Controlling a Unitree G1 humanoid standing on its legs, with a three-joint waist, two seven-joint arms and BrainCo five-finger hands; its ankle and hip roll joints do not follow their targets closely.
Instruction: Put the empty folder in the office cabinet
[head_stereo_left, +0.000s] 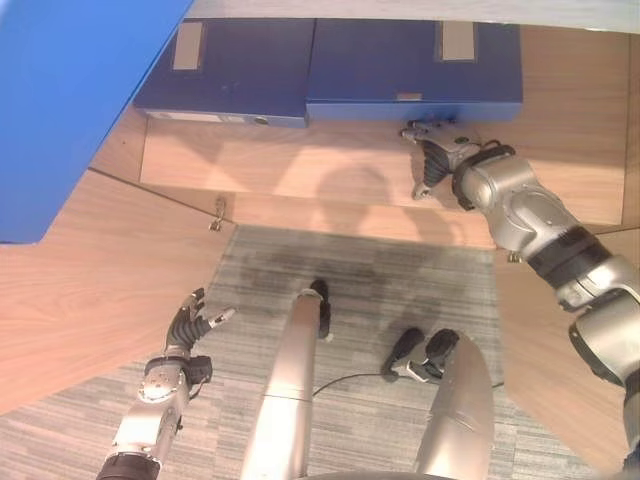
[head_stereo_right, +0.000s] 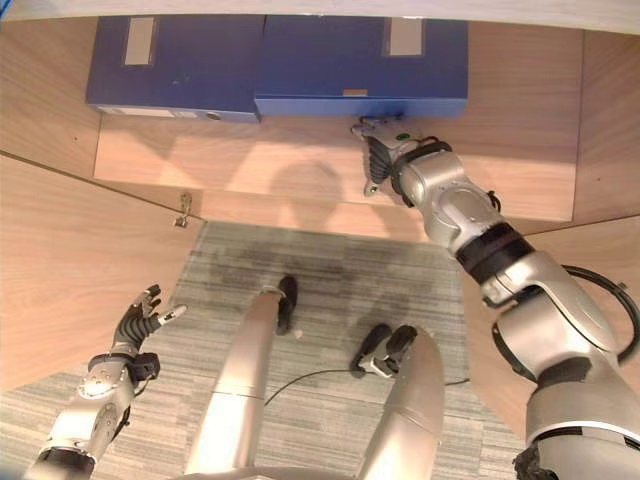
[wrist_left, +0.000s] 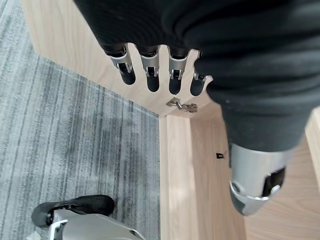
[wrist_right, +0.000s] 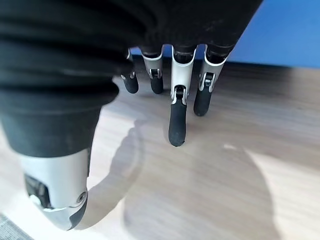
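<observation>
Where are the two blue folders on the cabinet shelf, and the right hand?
left folder (head_stereo_right: 170, 65), right eye view, top cover
right folder (head_stereo_right: 360, 60), right eye view, top cover
right hand (head_stereo_right: 383, 150), right eye view, back of hand

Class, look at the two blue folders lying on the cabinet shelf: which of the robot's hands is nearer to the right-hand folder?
The right. The right hand sits over the shelf just in front of the right-hand folder, fingers relaxed and holding nothing. The left hand hangs open far back over the carpet, beside the open cabinet door.

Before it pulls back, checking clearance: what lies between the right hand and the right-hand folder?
Nothing: only bare shelf between right hand and folder, per right wrist view.
</observation>
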